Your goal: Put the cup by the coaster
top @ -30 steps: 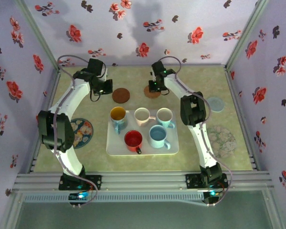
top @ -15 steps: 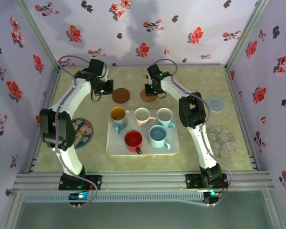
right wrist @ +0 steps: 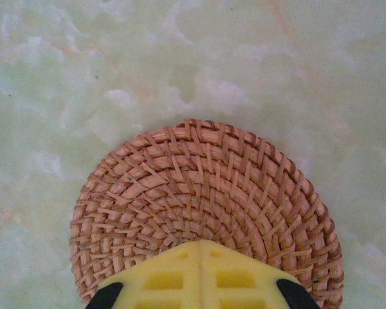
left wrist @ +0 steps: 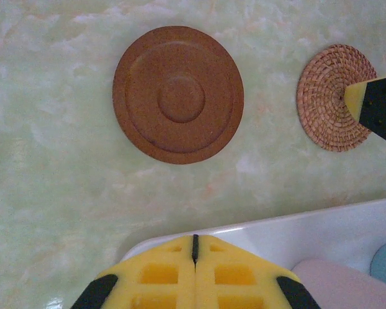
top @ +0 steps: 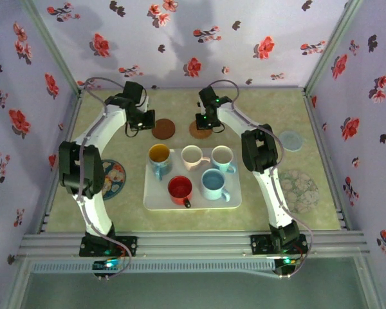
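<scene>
Toward the far end of the surface [top: 276, 109], both arms hung over coasters rather than cups. The left pincer [left wrist: 194, 248] was fully shut and empty near the brown coaster [left wrist: 178, 94]. The right pincer [right wrist: 201, 257], likewise shut on nothing, sat over the middle of the woven coaster [right wrist: 206, 193] (whether it actually touched the weave I couldn't tell). My worry was that any sideways move from there with the tip low would drag that light coaster off its spot. I also thought the two arms, working so near each other, could clash when one reached for a cup. The five cups [top: 192, 155] all stood upright on the white tray [top: 156, 201], apart from either coaster and packed close, with handles pointing in different directions. A pincer coming in too wide could knock a neighbour or snag a handle. None looked to hold any liquid, as far as I could see.
</scene>
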You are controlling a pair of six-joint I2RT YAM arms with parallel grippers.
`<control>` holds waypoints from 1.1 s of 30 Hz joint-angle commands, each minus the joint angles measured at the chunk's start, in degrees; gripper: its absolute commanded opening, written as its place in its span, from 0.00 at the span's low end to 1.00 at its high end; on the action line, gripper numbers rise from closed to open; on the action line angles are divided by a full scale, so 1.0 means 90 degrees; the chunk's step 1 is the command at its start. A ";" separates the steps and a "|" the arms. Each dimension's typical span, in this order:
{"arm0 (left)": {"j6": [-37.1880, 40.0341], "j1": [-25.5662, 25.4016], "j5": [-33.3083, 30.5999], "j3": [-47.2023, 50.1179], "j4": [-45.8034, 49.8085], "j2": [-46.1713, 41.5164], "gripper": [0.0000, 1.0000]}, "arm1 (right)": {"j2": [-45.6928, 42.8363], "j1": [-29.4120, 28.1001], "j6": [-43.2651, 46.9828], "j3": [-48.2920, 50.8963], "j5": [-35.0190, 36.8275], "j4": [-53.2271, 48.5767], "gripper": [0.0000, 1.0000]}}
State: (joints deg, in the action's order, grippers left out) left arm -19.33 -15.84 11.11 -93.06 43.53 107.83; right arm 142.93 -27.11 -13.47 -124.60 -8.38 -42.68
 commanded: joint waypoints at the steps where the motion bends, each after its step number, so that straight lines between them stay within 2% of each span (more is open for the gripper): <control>1: 0.0180 0.0041 0.0140 -0.0340 -0.0061 0.0264 0.03 | -0.0435 -0.0015 -0.0033 -0.0139 -0.0220 -0.0280 0.03; 9: 0.0418 0.0050 0.0146 -0.1064 -0.0043 0.1122 0.02 | -0.1319 0.0046 0.0071 0.0193 -0.0206 -0.0066 0.03; 11: 0.0512 0.0055 0.0123 -0.1285 0.0037 0.1393 0.01 | -0.1774 0.0054 0.0064 0.0699 -0.0114 0.0212 0.00; 25: 0.0567 0.0047 0.0054 -0.2118 0.0027 0.2661 0.00 | -0.4633 0.0132 -0.0143 0.4164 0.0056 0.1861 0.00; 33: 0.0487 -0.0035 0.0055 -0.2448 0.0124 0.3287 0.00 | -0.5424 0.0145 0.0063 0.4994 0.0402 0.1873 0.00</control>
State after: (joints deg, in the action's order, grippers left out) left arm -15.88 -15.81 11.55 -112.77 43.24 135.13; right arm 96.66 -26.13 -13.63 -80.93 -7.31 -27.55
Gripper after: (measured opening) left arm 0.058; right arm 0.056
